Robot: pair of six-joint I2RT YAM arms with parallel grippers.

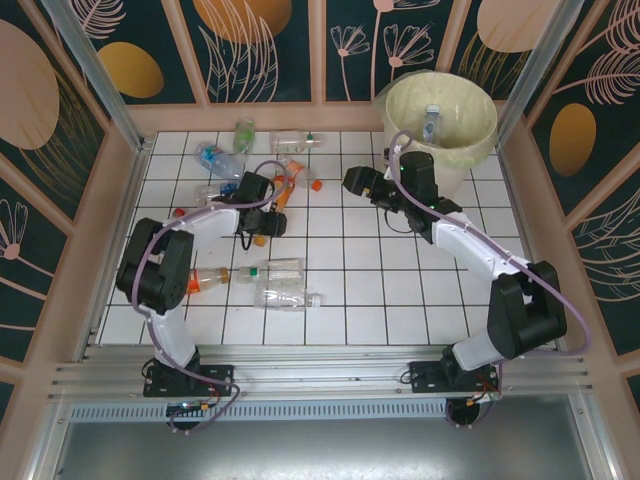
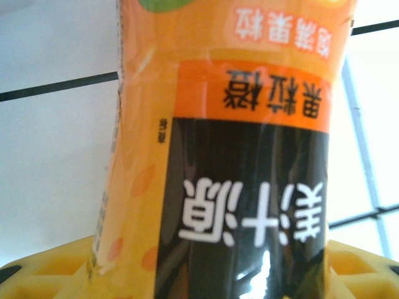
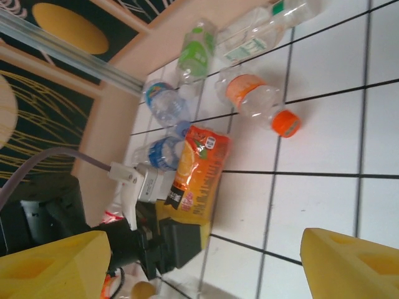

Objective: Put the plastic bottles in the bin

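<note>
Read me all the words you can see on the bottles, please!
"美汁源": big white characters on the black panel of the orange juice bottle, seen upside down in the left wrist view.
"果粒橙": black characters on the orange band of the same label, also upside down.
"饱满果粒": small pale characters at the label's top edge, upside down and somewhat blurred.
Labels on the other bottles in the right wrist view: too small to read.
</note>
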